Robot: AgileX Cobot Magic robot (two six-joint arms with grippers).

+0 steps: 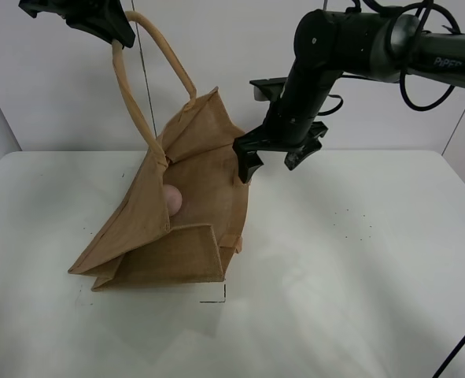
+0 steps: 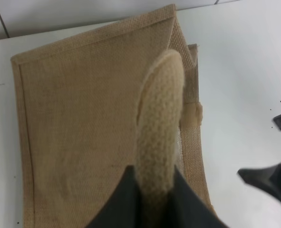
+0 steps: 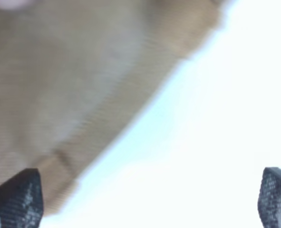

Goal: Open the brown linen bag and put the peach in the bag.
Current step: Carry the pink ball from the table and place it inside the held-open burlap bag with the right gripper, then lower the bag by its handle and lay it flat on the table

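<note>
The brown linen bag lies tilted on the white table, its mouth pulled open upward. My left gripper at the top left is shut on a beige loop handle, holding it high. In the left wrist view the handle runs between the fingers, with the bag below. The pink peach rests inside the bag's open mouth. My right gripper is open and empty, just above the bag's right rim. In the right wrist view its fingertips frame the blurred bag and a corner of the peach.
The white table extends to the right and front of the bag. A small black corner mark sits on the table by the bag's front edge. A white wall stands behind.
</note>
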